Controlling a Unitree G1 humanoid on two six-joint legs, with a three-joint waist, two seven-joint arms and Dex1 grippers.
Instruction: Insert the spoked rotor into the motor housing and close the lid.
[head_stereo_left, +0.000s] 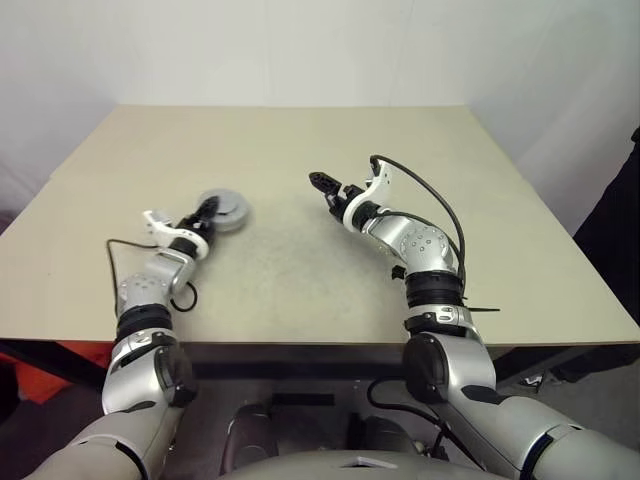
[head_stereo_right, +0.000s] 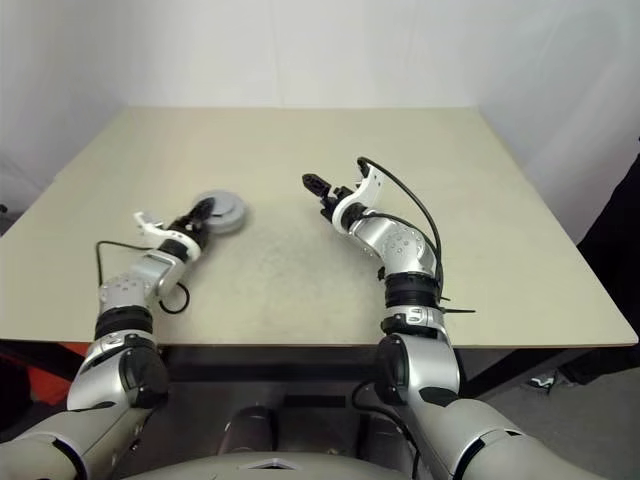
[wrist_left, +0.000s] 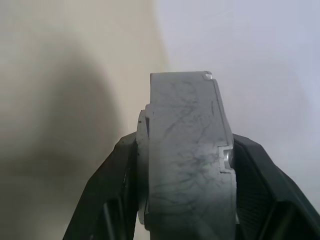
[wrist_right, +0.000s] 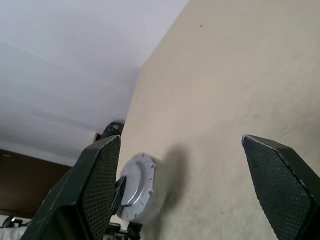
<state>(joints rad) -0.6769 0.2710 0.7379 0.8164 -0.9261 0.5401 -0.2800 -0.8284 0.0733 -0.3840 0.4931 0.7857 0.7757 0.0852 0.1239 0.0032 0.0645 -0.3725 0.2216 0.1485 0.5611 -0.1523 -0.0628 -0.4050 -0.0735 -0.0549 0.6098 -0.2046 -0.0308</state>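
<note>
The motor housing (head_stereo_left: 232, 210), a thick round grey puck, is over the left part of the table, lying flat. My left gripper (head_stereo_left: 210, 213) is shut on it across its thickness. The left wrist view shows the housing (wrist_left: 185, 160) edge-on between the black fingers (wrist_left: 107, 195). My right gripper (head_stereo_left: 324, 190) hangs open and empty over the middle of the table, pointing left toward the housing (wrist_right: 136, 187). Its two wide-apart fingers (wrist_right: 100, 180) show in the right wrist view. The spoked rotor is hidden. I cannot tell the lid apart from the housing's flat grey top.
The beige table (head_stereo_left: 300, 270) runs back to a white wall. Its front edge runs beneath my arms. A dark shape (head_stereo_left: 615, 230) stands past the table's right edge, and something red (head_stereo_left: 40, 365) sits below the front left corner.
</note>
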